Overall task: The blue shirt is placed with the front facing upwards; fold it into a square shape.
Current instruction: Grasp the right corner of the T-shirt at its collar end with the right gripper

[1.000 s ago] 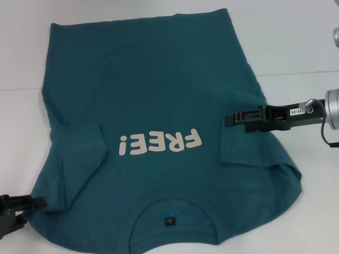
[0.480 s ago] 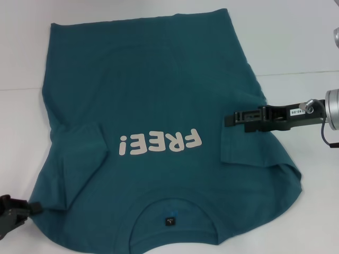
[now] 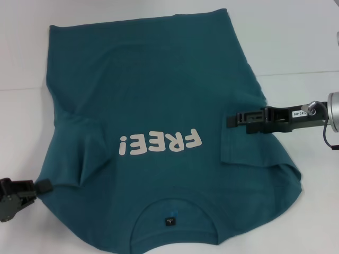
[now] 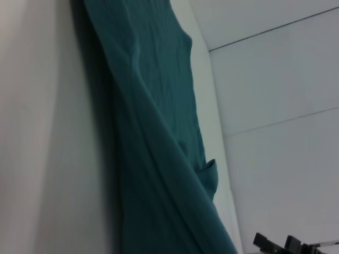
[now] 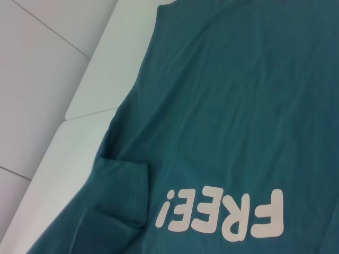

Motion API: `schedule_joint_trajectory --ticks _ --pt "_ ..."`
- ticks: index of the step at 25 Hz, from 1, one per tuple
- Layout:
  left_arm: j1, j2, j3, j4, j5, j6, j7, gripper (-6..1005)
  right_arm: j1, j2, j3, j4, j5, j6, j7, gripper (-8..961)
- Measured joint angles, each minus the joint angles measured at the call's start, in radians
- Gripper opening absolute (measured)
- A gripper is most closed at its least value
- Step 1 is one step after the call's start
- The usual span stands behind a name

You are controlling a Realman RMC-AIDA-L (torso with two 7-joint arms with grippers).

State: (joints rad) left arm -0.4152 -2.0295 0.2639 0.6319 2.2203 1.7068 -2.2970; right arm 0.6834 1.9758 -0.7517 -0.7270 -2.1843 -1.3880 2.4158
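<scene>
The blue shirt lies spread face up on the white table, its white "FREE!" lettering upside down to me and its collar at the near edge. My left gripper is at the near left, shut on the shirt's shoulder edge, and creases run from it into the left sleeve. The left wrist view shows a raised ridge of the blue shirt. My right gripper hovers open over the folded-in right sleeve; the right gripper also shows far off in the left wrist view. The right wrist view looks down on the shirt.
The white table extends bare to the right of and behind the shirt, with a seam line across it. In the right wrist view the table's far edge runs beside the shirt's side.
My left gripper dipped, then rose and moved inward with the shirt's shoulder edge. The left sleeve wrinkled and the cloth's left edge drew in. The right gripper barely shifted.
</scene>
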Motion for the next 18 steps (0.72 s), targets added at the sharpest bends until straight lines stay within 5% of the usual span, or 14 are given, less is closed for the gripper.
schedule_joint_trajectory --ticks 8,18 --pt "0.000 0.000 0.004 -0.018 0.058 -0.086 -0.030 6 -0.001 -0.001 0.000 0.000 0.000 -0.006 -0.008 909" --pt "-0.001 0.000 0.000 -0.019 0.053 -0.089 -0.026 7 -0.060 -0.038 0.114 -0.015 0.064 -0.104 -0.111 907"
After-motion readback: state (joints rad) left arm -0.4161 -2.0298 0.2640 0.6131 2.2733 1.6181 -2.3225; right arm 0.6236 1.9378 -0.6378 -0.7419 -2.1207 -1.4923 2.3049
